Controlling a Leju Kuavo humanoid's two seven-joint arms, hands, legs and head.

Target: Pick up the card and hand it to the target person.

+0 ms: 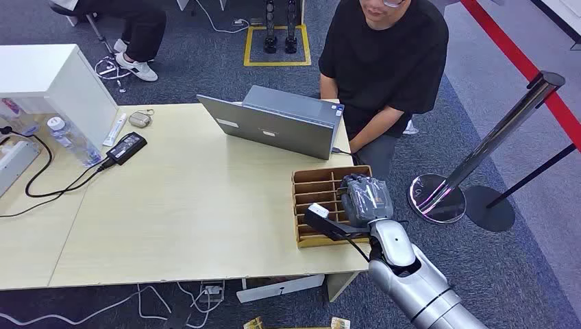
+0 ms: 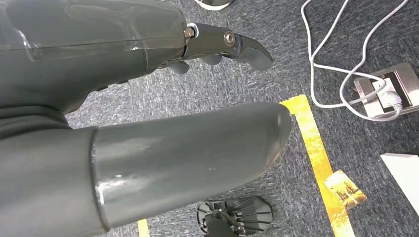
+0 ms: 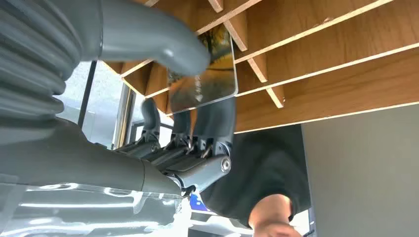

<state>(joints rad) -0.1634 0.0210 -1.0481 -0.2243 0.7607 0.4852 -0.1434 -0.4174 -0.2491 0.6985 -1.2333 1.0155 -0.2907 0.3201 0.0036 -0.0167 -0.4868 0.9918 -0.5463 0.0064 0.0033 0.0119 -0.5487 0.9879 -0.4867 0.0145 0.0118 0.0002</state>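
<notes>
Pale wooden surface [image 1: 192, 205] carries the slotted card rack [image 1: 315, 199]; my right robot hand [image 1: 366, 199] pinches the card [image 3: 205, 74] just above its slots, the seated person [image 1: 384, 62] straight beyond. My left robot hand [image 2: 148, 98] hangs empty, fingers loosely curled, over the floor.

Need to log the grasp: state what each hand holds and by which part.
The right hand pinches a glossy printed card near one edge, between thumb and fingers, at the slotted wooden box. The left hand holds nothing.

pale table [image 1: 178, 212], grey laptop [image 1: 277, 123], wooden divided tray [image 1: 316, 186], black adapter [image 1: 126, 147], water bottle [image 1: 68, 139]
</notes>
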